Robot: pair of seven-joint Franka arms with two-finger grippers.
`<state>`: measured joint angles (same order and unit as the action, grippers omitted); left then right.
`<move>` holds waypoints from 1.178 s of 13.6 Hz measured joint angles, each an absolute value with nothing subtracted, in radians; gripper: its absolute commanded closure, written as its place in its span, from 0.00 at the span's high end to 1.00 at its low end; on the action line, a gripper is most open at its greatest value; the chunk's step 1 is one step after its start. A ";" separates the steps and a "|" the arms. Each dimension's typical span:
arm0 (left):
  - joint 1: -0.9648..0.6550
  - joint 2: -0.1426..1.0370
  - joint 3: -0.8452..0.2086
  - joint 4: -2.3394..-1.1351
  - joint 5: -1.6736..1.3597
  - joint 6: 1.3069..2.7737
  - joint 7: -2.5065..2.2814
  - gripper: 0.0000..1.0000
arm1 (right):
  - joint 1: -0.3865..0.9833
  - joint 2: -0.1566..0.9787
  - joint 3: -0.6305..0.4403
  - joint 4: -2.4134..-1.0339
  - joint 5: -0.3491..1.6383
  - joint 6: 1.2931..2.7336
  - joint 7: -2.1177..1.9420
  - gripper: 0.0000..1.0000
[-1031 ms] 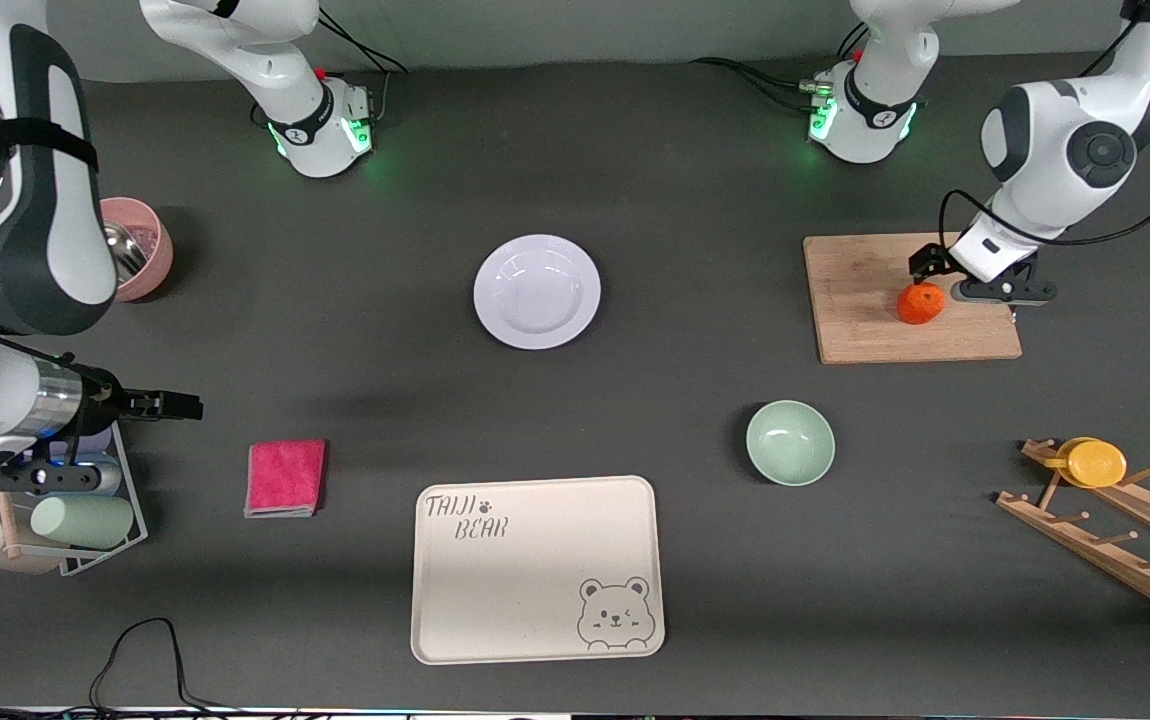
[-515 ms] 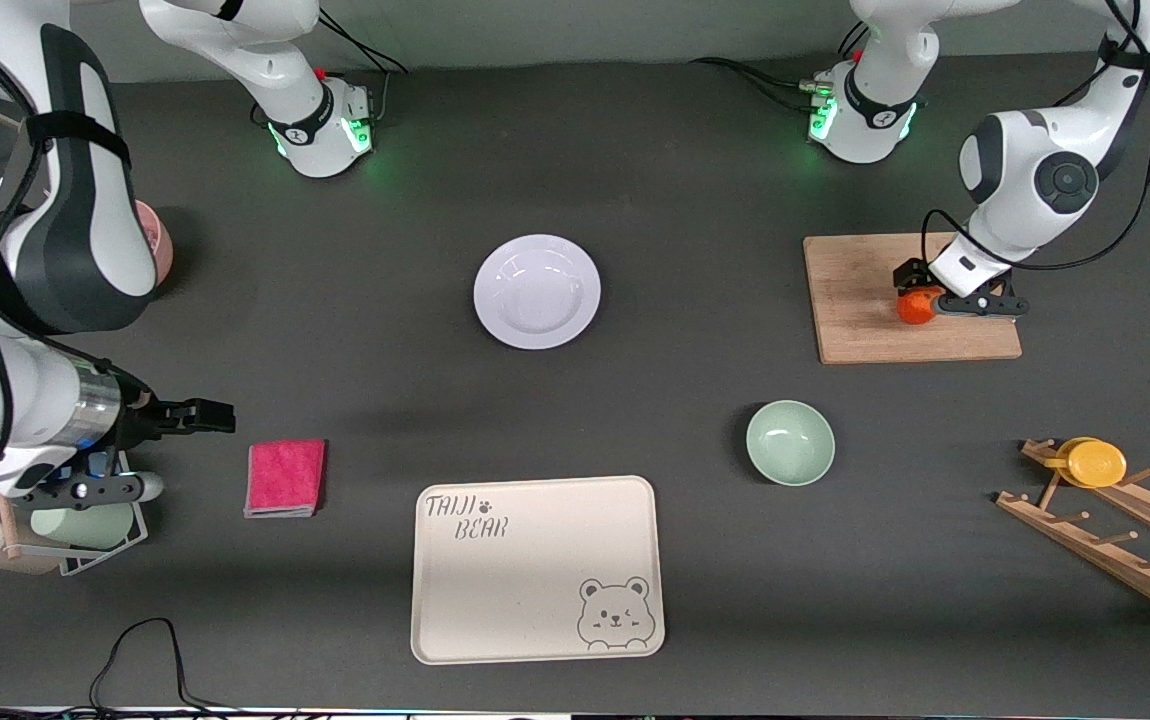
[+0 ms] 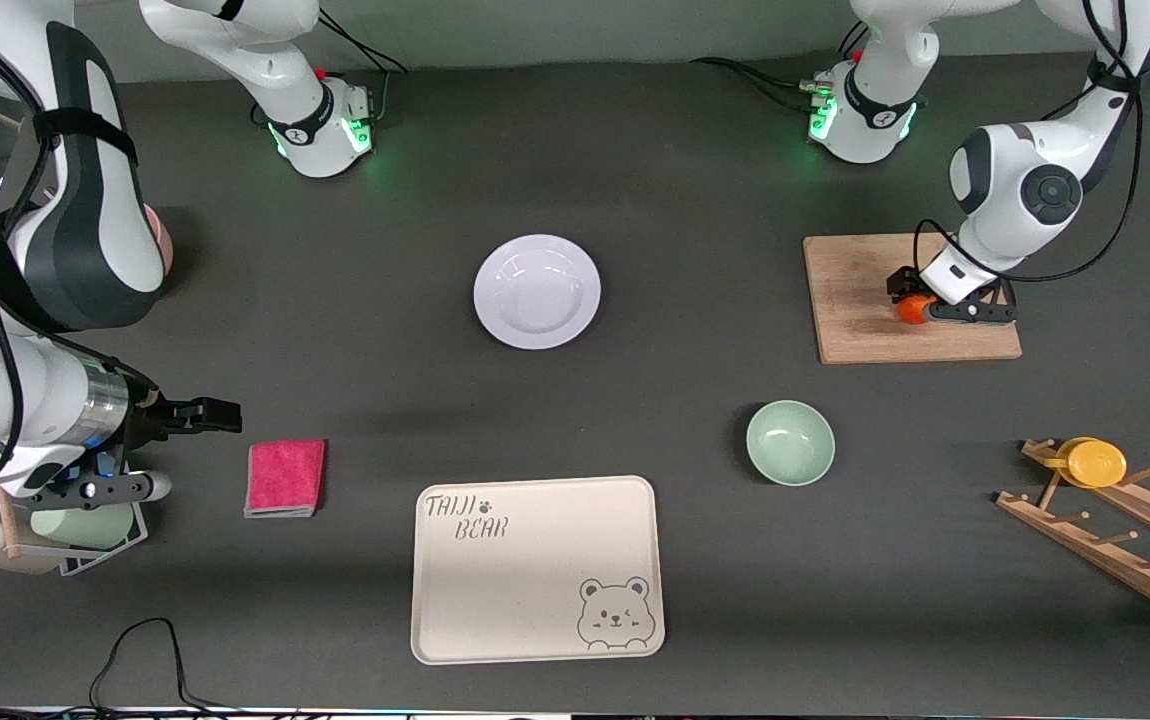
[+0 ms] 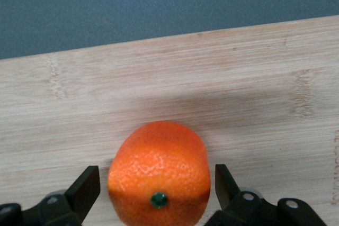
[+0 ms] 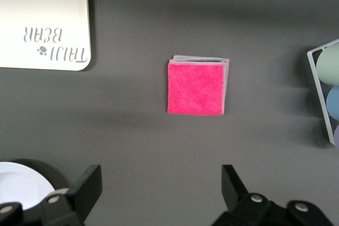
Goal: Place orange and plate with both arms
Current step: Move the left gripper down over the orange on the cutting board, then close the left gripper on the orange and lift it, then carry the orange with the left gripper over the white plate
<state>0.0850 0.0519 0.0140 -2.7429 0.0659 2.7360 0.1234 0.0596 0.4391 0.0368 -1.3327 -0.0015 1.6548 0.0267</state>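
Observation:
The orange (image 3: 911,311) sits on a wooden cutting board (image 3: 865,290) at the left arm's end of the table. My left gripper (image 3: 920,303) is low over the board, open. Its fingers stand on either side of the orange (image 4: 159,170) with a thin gap on each side. The lavender-white plate (image 3: 537,291) lies on the table's middle, nearer the arms' bases, and its edge shows in the right wrist view (image 5: 18,183). My right gripper (image 3: 220,411) is open and empty, up in the air beside a pink cloth (image 3: 285,477).
A mint-green bowl (image 3: 790,442) and a cream bear tray (image 3: 537,568) lie nearer the front camera. A wooden rack (image 3: 1125,535) holds a yellow cup (image 3: 1095,462). A cup stand (image 3: 75,525) sits at the right arm's end.
My left gripper has come straight down over the board until its fingers straddle the orange. My right gripper has moved a little toward the table's middle.

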 measured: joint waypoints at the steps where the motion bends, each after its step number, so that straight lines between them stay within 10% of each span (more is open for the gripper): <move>1: 0.085 0.058 0.014 -2.743 0.066 2.743 0.123 0.61 | 0.060 0.439 0.037 -1.333 -0.001 1.655 0.027 1.00; 8: 0.085 0.040 0.013 -2.716 0.066 2.710 0.124 0.51 | 0.060 0.439 0.037 -1.332 -0.001 1.655 0.027 1.00; 16: 0.083 -0.208 -0.003 -2.254 0.058 1.915 0.123 0.51 | 0.060 0.440 0.037 -1.331 -0.001 1.655 0.027 1.00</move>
